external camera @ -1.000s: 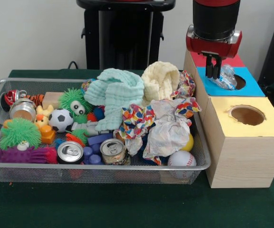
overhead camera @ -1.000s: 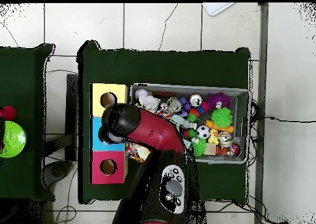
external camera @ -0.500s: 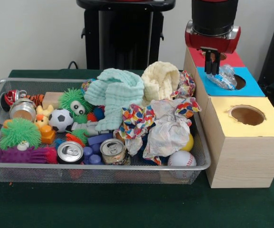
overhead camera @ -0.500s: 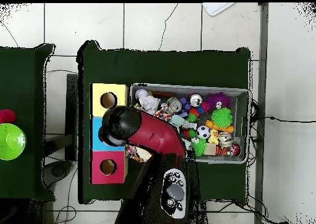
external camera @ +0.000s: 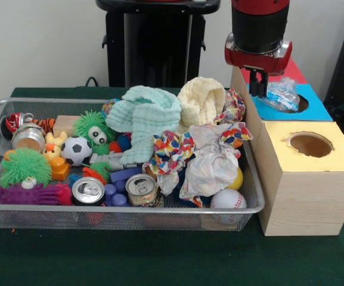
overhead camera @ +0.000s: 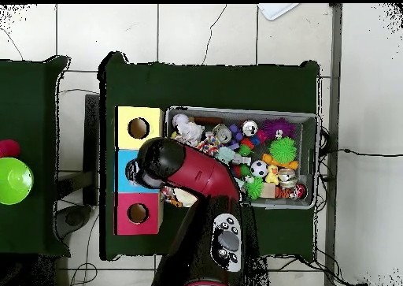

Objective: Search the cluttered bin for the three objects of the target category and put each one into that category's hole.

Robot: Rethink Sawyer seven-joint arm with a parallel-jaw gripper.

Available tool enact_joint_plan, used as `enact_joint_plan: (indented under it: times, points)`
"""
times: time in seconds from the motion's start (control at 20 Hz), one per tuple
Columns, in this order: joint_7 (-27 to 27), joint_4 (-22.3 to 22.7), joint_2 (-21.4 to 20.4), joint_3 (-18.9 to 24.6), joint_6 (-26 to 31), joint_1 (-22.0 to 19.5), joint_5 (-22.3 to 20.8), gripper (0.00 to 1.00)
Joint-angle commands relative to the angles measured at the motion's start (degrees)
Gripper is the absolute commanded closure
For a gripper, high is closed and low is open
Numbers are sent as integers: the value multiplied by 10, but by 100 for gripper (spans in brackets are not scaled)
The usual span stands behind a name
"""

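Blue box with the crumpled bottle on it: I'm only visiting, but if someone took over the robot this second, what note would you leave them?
Hand: holds nothing, hangs over the blue box's bin-side edge; shut.
Plastic bottle: lying on the blue top at the hole's rim, not dropped in.
Left: get it into the hole, then search the bin for more bottles; none show among the cloths.
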Motion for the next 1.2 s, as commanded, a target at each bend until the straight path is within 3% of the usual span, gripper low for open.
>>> enact_joint_plan:
  times: [0.05, 0.7, 1.2]
  points:
    - [53, 43, 32, 67, -19, -16, -3, 100]
    - [85, 38, 43, 87, -34, -5, 11, 100]
    - [77, 43, 21, 78, -5, -11, 3, 100]
